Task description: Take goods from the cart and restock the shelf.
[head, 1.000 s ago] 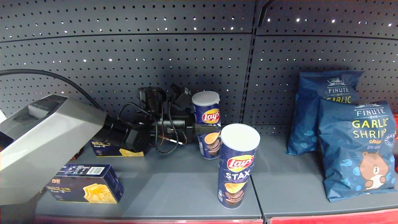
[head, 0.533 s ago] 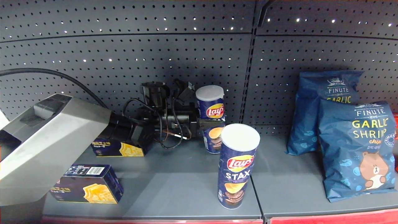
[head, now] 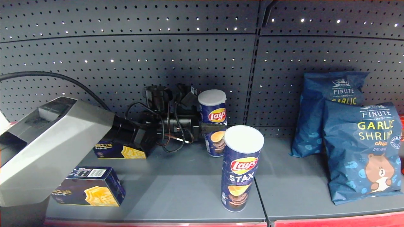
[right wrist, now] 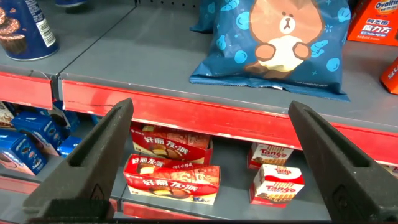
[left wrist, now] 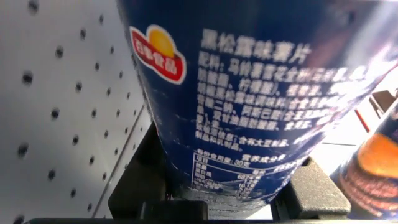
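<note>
Starting at the left end of the grey metal shelf [head: 176, 186]: two flat cardboard cracker boxes [head: 88, 186], one at the front edge, one behind it. Left gripper [head: 214, 129] is clamped on the waist of a chips can [head: 213, 116], a glossy blue cylinder with a pale lid, near the perforated back panel [head: 157, 56]; long axis vertical, lid up. A front can [head: 241, 167] stands upright by the front edge, just right. Two crinkled blue foil bags [head: 363, 151] lean at the right end. Right gripper [right wrist: 210, 106], jaws wide apart, holds nothing, before the red front lip.
</note>
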